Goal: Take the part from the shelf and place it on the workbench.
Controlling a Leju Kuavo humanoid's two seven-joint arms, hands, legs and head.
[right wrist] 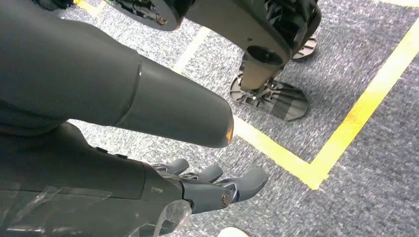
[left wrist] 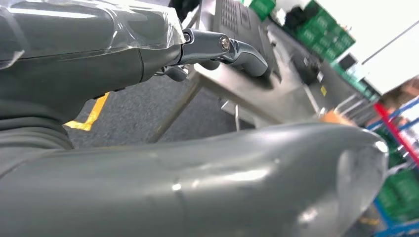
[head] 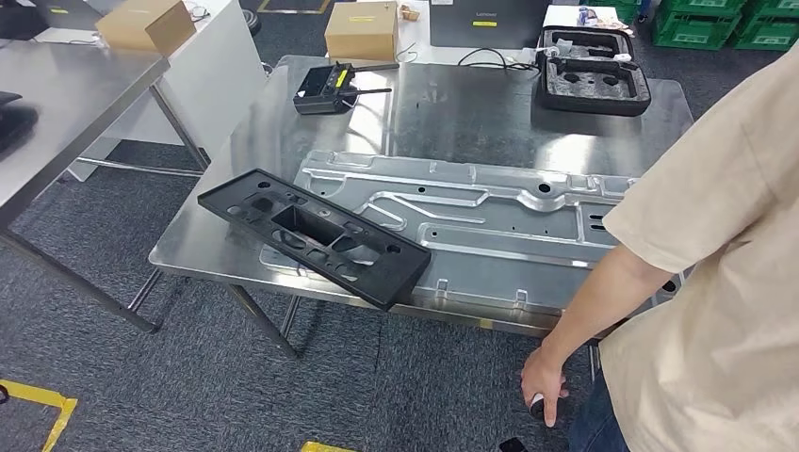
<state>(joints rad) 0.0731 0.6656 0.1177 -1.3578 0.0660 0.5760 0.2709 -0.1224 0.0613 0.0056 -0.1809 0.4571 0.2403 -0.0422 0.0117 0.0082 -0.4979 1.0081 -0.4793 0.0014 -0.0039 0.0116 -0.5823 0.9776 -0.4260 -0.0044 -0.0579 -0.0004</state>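
Note:
The black plastic part (head: pixel 311 235), a long flat frame with cut-outs, lies on the steel workbench (head: pixel 471 113). It rests slantwise, its right end on a big pressed metal panel (head: pixel 490 217) and its left end near the bench's front left corner. My left hand (left wrist: pixel 163 54) hangs beside the bench with fingers (left wrist: pixel 242 49) apart from the thumb (left wrist: pixel 222 182), holding nothing. My right hand (right wrist: pixel 123 173) hangs over the carpet, fingers (right wrist: pixel 222 187) loosely spread below the thumb (right wrist: pixel 173 113), nothing in it.
A person (head: pixel 716 282) stands at the bench's right front, one hand (head: pixel 545 377) low by the edge. At the bench's back are a black foam case (head: pixel 594 80), a black device (head: pixel 325 89) and a cardboard box (head: pixel 361 30). Another steel table (head: pixel 66 104) stands left. Yellow tape (right wrist: pixel 356 113) marks the floor.

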